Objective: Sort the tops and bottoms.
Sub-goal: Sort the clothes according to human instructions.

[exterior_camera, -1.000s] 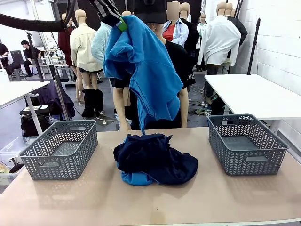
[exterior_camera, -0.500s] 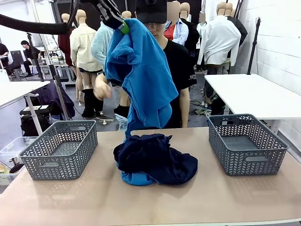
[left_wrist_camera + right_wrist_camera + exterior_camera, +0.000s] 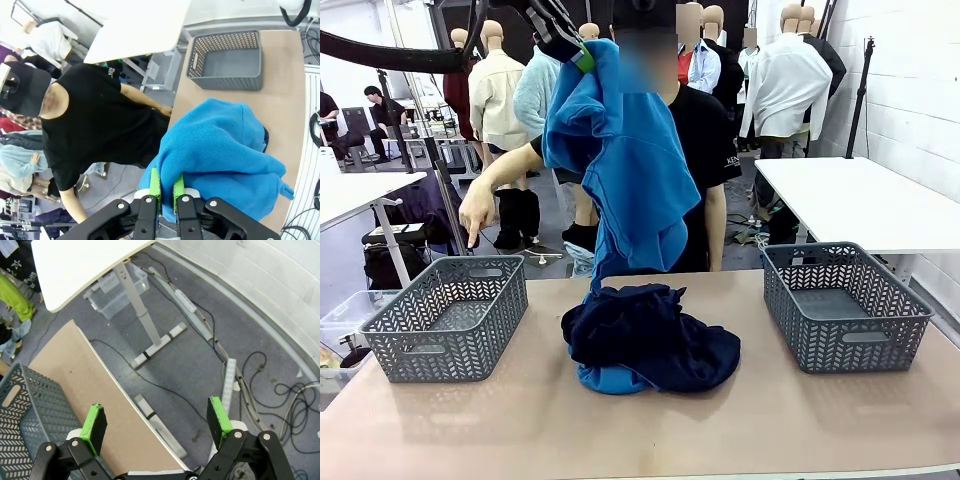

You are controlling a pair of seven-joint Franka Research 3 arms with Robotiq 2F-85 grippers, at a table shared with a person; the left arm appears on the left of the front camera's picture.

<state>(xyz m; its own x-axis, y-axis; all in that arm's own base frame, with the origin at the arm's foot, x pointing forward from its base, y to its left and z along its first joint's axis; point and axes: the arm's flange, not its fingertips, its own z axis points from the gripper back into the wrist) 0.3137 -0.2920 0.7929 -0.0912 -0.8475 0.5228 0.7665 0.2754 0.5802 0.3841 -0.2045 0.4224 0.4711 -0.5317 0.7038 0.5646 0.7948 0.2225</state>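
— So, left pincer (image 3: 166,182) state?
— Clamped on a fold of the sky-blue top (image 3: 630,170), green pads pinching the knit. The top hung high, straight above the navy heap (image 3: 655,335), most of it draped free.
— Hem touching the heap?
— Couldn't tell. The lowest edge came down right at the heap's top; contact was unclear.
— Heap itself?
— Dark navy bottoms bunched mid-worktop (image 3: 520,420). A second blue top (image 3: 603,380) poked out from under the heap's near-left edge.
— Baskets?
— Two grey mesh ones on the worktop. The left basket (image 3: 445,350) sat well left of the heap, the right basket (image 3: 860,345) well right of it.
— Person (image 3: 705,130)?
— Stood directly behind the heap, partly hidden by the hanging top. One hand (image 3: 477,212) was out to the left of the heap and higher than it, index finger pointing down.
— Right pincer (image 3: 156,407)?
— Jaws spread wide, gripping nothing. It looked past a worktop edge at floor (image 3: 200,340) and cables (image 3: 280,390). Its position against the heap couldn't be told.
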